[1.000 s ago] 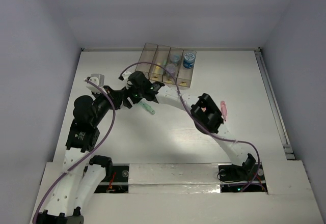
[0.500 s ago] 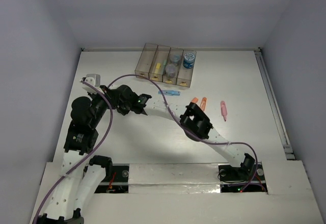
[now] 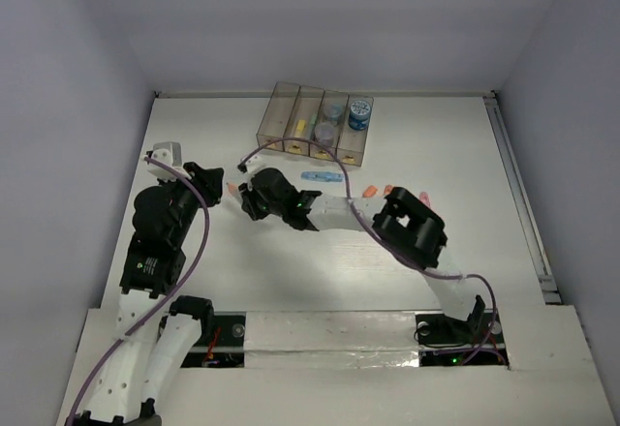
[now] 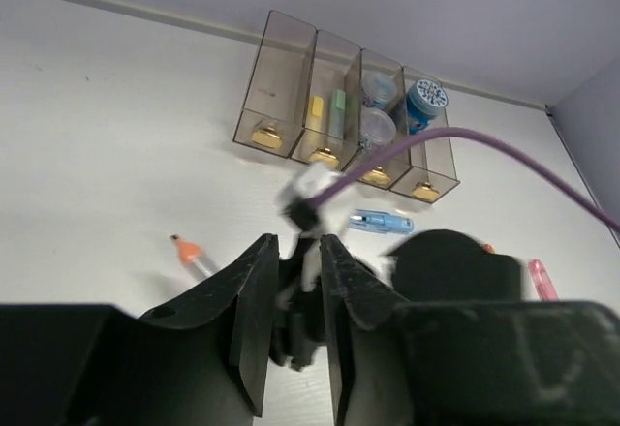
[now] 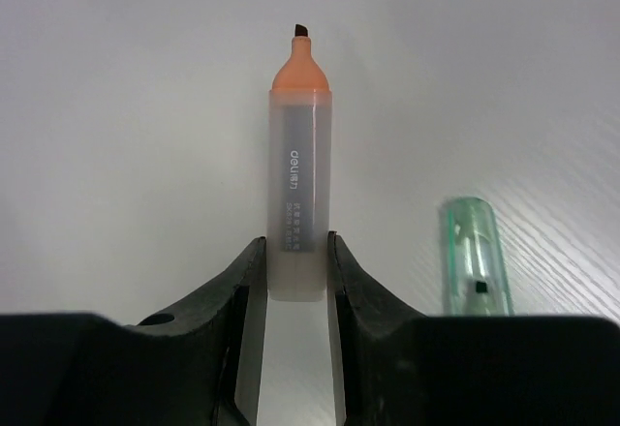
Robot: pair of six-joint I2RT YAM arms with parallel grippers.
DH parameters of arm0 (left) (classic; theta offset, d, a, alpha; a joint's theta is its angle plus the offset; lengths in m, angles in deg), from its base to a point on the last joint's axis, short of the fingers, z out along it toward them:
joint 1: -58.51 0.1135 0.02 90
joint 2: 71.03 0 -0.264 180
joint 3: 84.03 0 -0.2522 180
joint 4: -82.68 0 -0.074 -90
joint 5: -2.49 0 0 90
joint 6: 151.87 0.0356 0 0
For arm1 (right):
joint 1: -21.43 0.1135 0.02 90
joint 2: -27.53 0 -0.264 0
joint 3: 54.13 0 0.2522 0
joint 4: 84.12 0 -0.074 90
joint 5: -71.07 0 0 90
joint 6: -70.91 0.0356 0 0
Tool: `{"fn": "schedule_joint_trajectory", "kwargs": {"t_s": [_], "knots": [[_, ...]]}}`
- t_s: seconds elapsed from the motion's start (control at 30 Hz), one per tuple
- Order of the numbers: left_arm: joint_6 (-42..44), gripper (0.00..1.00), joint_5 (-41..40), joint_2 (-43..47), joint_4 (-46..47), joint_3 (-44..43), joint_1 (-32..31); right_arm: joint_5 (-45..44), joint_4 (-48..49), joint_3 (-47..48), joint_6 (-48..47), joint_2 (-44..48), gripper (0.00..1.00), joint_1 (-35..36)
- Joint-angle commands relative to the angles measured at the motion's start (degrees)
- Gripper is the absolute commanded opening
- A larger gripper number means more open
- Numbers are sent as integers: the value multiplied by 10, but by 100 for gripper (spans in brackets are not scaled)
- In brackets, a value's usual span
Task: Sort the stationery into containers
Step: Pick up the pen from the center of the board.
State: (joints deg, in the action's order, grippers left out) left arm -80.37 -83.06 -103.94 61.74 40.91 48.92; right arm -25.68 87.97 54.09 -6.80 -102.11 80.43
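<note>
Two grippers: one clamped on a marker, the other slack.
Right gripper (image 5: 294, 252): clenched on the lower barrel of an orange marker (image 5: 298, 155). The marker is uncapped, with its dark chisel tip pointing away from the wrist. Whether it rests on the surface or hangs just above it cannot be told.
Beside it: a green translucent piece (image 5: 475, 257) lies flat just right of the held marker in the wrist view, not touching it.
Left gripper (image 4: 298, 252): fingers a narrow gap apart, grasping nothing. From overhead it sits just left of the right gripper, and its camera faces the bins.
Loose markers: a blue marker (image 3: 320, 176) lies just in front of the bins. Two loose orange markers (image 3: 369, 192) lie side by side to its right. A pink marker (image 4: 540, 279) lies farther right.
Bins (image 3: 276, 116): four smoky translucent boxes in a row at the far middle of the table, side by side, each with a yellow label on its near end. The second from the left holds a yellow stick (image 4: 315, 106) and a green stick (image 4: 336, 113). The third holds two pale rolls (image 4: 376, 128), and the rightmost holds a blue roll (image 4: 423, 99).
Table (image 3: 242, 271): plain white, with soft glare near its middle. A pale rail (image 3: 520, 203) runs along its right edge.
Room: grey-lilac walls (image 3: 77, 106) close in the left, far and right sides.
Cable: a purple cable (image 4: 504, 150) arcs over the right arm.
</note>
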Motion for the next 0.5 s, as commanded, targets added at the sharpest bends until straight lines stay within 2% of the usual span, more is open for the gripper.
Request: {"fn": "schedule_joint_trajectory", "kwargs": {"t_s": [0.0, 0.07, 0.13, 0.27, 0.47], "knots": [[-12, 23, -7, 0, 19, -26, 4, -20, 171, -78, 80, 113, 0, -13], [-19, 31, 6, -1, 25, -22, 4, -25, 234, -148, 89, 162, 0, -13], [-22, 34, 22, -4, 34, -15, 4, -25, 252, -183, 98, 189, 0, -13], [-31, 36, 50, -15, 50, -5, 9, -26, 298, -258, 117, 243, 0, -13], [-43, 43, 92, -49, 64, 3, 14, -8, 317, -277, 120, 273, 0, -13]]}}
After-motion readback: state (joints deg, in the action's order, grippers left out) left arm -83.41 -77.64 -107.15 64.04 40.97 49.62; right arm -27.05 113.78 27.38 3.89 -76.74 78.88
